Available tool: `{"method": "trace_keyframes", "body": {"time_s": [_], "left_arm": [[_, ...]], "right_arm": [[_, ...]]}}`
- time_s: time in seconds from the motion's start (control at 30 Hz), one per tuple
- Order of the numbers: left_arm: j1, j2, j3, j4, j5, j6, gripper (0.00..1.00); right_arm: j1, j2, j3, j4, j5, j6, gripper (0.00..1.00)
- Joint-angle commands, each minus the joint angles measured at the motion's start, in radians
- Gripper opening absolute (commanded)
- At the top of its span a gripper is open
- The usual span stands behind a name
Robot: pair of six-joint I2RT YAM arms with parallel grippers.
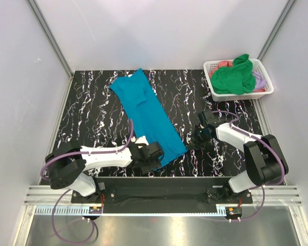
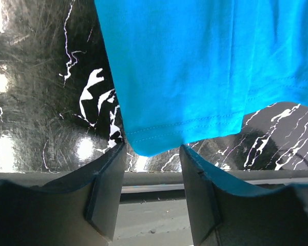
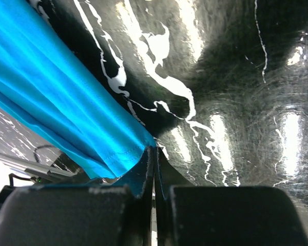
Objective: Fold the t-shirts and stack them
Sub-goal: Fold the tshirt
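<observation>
Well away from basket: left fingers open astride teal t-shirt hem, right fingers closed on it.

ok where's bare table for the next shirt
bare table left of the teal shirt up to the wall, and between it and the basket. crowded at the near edge: left tool and right tool at its hem.

Basket crowds far-right corner; room left of t-shirt
</observation>
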Motion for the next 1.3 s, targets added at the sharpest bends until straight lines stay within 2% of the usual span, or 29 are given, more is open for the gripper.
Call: {"method": "trace_keyframes", "body": {"time_s": [0.0,0.13,0.37,0.5,0.73,0.97,1.17,1.27], "left_arm": [[-0.010,0.007,0.028,-0.002,-0.067,-0.039,0.51],[-0.024,-0.003,0.036,-0.034,-0.103,-0.075,0.49],[-0.079,-0.079,0.007,-0.046,-0.152,-0.148,0.52],[-0.086,-0.095,-0.036,-0.020,-0.143,-0.186,0.50],[-0.090,-0.066,-0.027,-0.031,-0.150,-0.204,0.46],[-0.093,-0.084,-0.078,-0.008,-0.144,-0.264,0.45],[-0.099,-0.050,-0.053,-0.025,-0.150,-0.261,0.40],[-0.104,-0.015,-0.035,-0.008,-0.147,-0.244,0.31]], "right_arm": [[0.007,-0.030,-0.014,-0.015,-0.012,-0.023,0.00],[0.007,-0.041,-0.018,-0.015,-0.008,-0.023,0.00],[0.008,-0.038,-0.015,-0.018,-0.020,-0.028,0.00],[0.007,-0.039,-0.015,-0.020,-0.021,-0.028,0.00],[0.007,-0.041,-0.020,-0.011,-0.027,-0.025,0.00],[0.008,-0.041,-0.021,-0.014,-0.032,-0.030,0.00],[0.007,-0.038,-0.014,-0.012,-0.040,-0.031,0.00],[0.007,-0.039,-0.017,-0.010,-0.038,-0.036,0.00]]}}
